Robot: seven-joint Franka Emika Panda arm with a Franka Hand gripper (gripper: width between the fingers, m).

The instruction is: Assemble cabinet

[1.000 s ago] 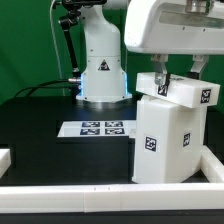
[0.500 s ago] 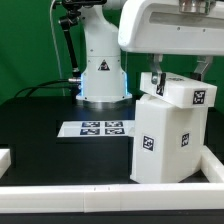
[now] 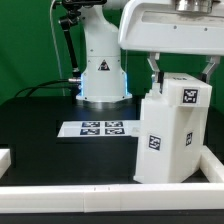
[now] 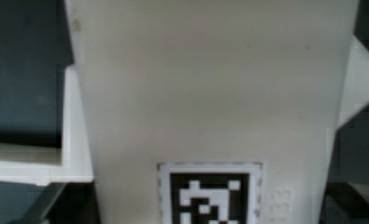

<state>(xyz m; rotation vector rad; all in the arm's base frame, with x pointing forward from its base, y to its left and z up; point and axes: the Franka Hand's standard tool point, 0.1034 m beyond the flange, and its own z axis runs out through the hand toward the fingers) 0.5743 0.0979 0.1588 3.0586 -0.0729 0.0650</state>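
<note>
The white cabinet [image 3: 168,145] stands upright at the exterior view's right, with square tags on its front and side. Its tagged top panel [image 3: 190,93] lies on the body, still slightly tilted. My gripper [image 3: 181,72] reaches down from above with a finger on either side of this panel and is shut on it. In the wrist view the white panel [image 4: 207,90] fills the middle, with a black-and-white tag [image 4: 213,195] on it. The fingertips do not show clearly there.
The marker board [image 3: 97,129] lies flat on the black table to the left of the cabinet. The white robot base [image 3: 103,75] stands behind it. A white rail [image 3: 90,200] runs along the front edge, and a white piece [image 3: 4,158] sits at the far left.
The gripper and the top panel have turned. The panel sits flatter on the cabinet body than before.
</note>
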